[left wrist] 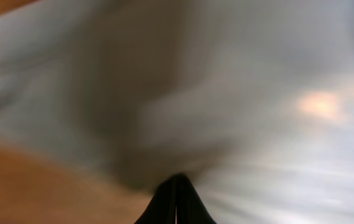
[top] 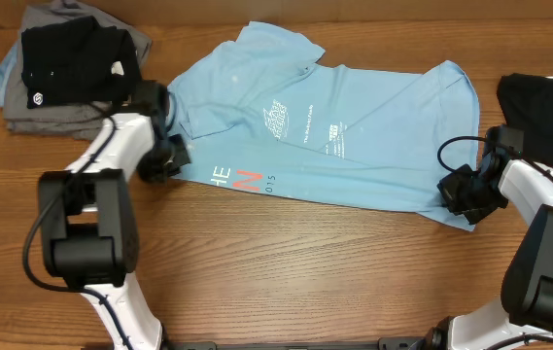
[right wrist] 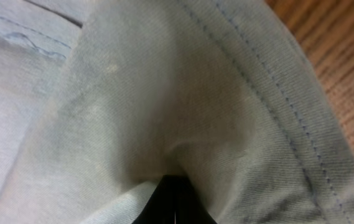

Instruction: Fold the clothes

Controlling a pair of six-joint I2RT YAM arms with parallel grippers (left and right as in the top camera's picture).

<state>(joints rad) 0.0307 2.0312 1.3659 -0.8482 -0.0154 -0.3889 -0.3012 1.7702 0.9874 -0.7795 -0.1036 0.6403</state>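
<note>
Across the middle of the brown wooden table (top: 305, 272) lies the light blue cotton T-shirt (top: 373, 146) — left gripper (top: 171, 156) and right gripper (top: 466, 199) each pinched tight on an opposite edge. Such thin bites might slip, or uneven lifting could skew the fold.

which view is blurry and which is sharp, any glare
Left wrist: heavily blurred, the T-shirt a grey smear with one bright patch. Right wrist: sharp, hem stitching clear. Overhead: in focus, evenly lit, no strong glare on the table.
</note>
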